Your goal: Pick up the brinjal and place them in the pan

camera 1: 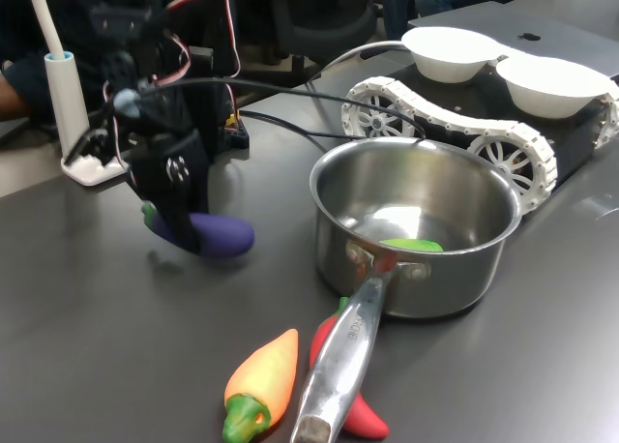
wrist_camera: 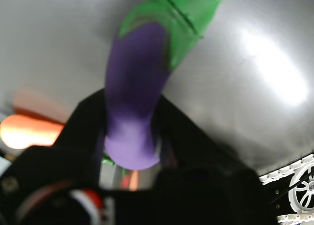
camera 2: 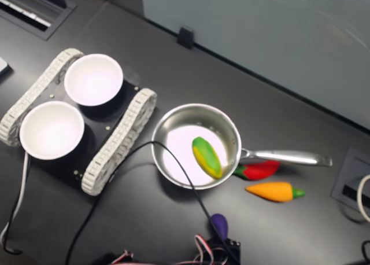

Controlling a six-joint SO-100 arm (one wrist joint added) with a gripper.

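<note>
Brinjal sits pinched between my gripper jaws, lifted just clear of the dark table; grasp looks done, transfer and release remain. Pan stands apart from my gripper, on the first exterior view's right, already containing a green-yellow toy vegetable. Brinjal: matte purple, oblong, smooth, with glossy green stem cap pointing away from my wrist. Pan: polished steel, deep and round, with long riveted handle. Orange pepper and red chilli lie beside that handle.

Purple brinjal clamped, lifted off table; steel pan upright beside.
</note>
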